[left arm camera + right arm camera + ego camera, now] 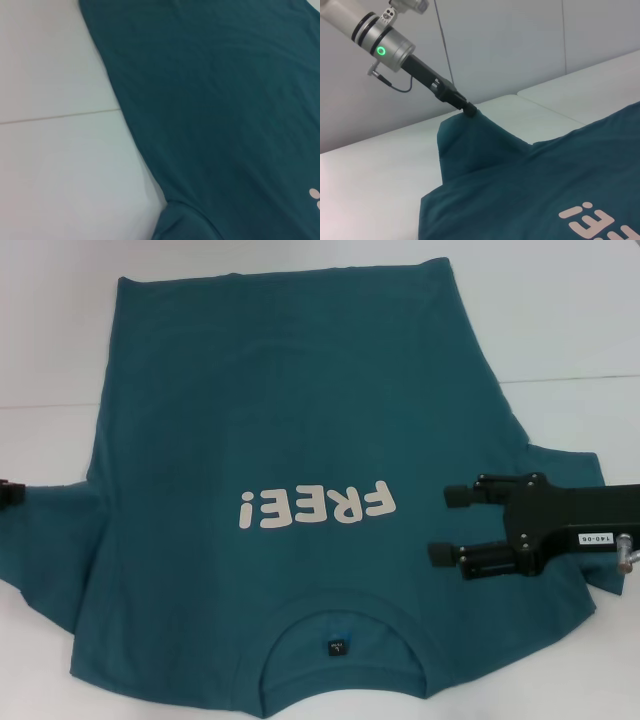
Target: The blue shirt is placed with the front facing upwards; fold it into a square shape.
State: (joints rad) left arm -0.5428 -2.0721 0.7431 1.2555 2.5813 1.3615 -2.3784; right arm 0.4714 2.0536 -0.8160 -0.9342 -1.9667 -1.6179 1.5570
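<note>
The blue shirt [280, 420] lies spread front-up on the white table, with its collar and small dark neck label [338, 646] at the near edge. The white "FREE!" lettering [315, 506] reads upside down from here. My right gripper [447, 525] hovers open over the shirt's right side, beside the lettering, its two black fingers pointing toward the chest. My left gripper [8, 494] barely shows at the left edge. In the right wrist view the left gripper [470, 109] is shut on the left sleeve, pulling the cloth [470, 140] up into a peak. The left wrist view shows the shirt's flat body [225, 100] and the white table beside it.
The white table [560, 320] surrounds the shirt, and a seam line [60, 117] runs across it. A pale wall [520, 45] stands behind the table's far edge. The right arm's black body [585, 520] lies over the right sleeve.
</note>
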